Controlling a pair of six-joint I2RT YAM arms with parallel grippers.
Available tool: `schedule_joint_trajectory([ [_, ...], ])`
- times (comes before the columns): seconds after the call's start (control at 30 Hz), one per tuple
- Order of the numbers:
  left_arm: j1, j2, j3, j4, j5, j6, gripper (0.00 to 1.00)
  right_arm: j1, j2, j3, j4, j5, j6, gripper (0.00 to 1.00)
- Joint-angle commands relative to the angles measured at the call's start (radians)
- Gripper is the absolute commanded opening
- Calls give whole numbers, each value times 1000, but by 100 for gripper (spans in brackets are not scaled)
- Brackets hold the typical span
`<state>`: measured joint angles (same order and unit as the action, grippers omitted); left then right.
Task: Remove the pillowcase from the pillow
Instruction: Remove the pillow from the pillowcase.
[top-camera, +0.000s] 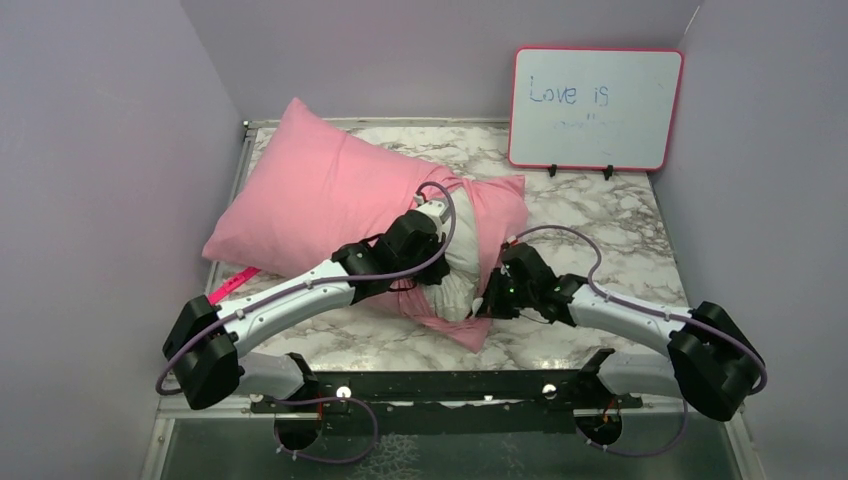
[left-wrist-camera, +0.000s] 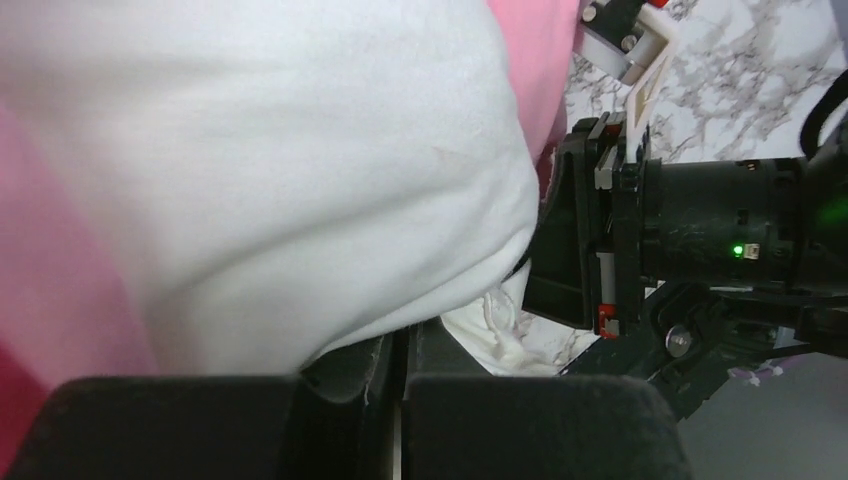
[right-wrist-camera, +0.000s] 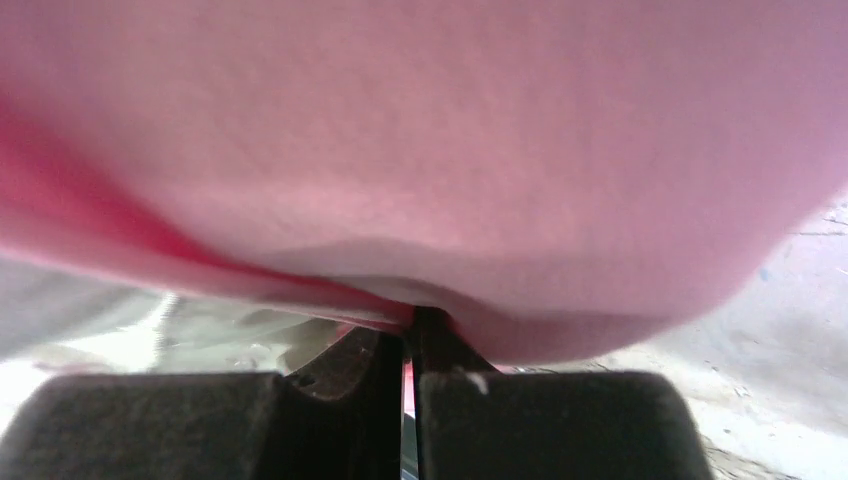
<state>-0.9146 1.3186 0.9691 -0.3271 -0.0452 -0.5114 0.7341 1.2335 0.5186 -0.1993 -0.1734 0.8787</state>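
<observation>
The pink pillowcase (top-camera: 310, 195) lies on the left back of the table and covers most of the white pillow (top-camera: 458, 280), whose bare end pokes out between my two grippers. My left gripper (top-camera: 445, 262) is shut on the pillow's exposed end. In the left wrist view the white pillow (left-wrist-camera: 300, 170) bulges over the closed left gripper (left-wrist-camera: 405, 345), with the pillowcase (left-wrist-camera: 60, 290) at the left. My right gripper (top-camera: 488, 303) is shut on the pillowcase's open edge. In the right wrist view the pink pillowcase (right-wrist-camera: 450, 150) fills the frame and runs into the right gripper (right-wrist-camera: 412, 325).
A whiteboard (top-camera: 595, 108) reading "Love is" stands at the back right. A pink strip (top-camera: 232, 285) lies at the left edge of the marble table (top-camera: 600, 250). Lilac walls close in on three sides. The right arm's wrist (left-wrist-camera: 700, 240) is close beside the left gripper.
</observation>
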Motion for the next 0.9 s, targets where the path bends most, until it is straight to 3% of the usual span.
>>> schedule_joint_trajectory([
  [0.0, 66, -121, 35, 81, -151, 45, 0, 10, -26, -89, -198, 63, -55, 11],
  [0.27, 81, -104, 2, 125, 4, 42, 0, 10, -73, -109, -104, -20, -8, 14],
  [0.4, 81, -109, -40, 153, 125, 40, 0, 10, -107, -76, -37, -35, 38, 23],
  [0.5, 75, -124, -76, 163, 213, 34, 49, 10, -160, -114, 141, -94, 88, 29],
  [0.57, 56, -143, -99, 167, 234, 42, 67, 10, -154, -119, 189, -93, 113, 30],
  [0.63, 6, -163, -107, 163, 207, 61, 76, 10, -113, -87, 173, -78, 121, 28],
  [0.77, -189, -192, -103, 133, -36, 146, 81, 10, -23, -58, 170, -103, 122, 24],
  [0.83, -254, -183, -100, 118, -85, 176, 83, 9, -3, -66, 190, -123, 130, 23],
  [0.87, -292, -178, -99, 109, -106, 189, 89, 10, 2, -71, 213, -128, 137, 23],
])
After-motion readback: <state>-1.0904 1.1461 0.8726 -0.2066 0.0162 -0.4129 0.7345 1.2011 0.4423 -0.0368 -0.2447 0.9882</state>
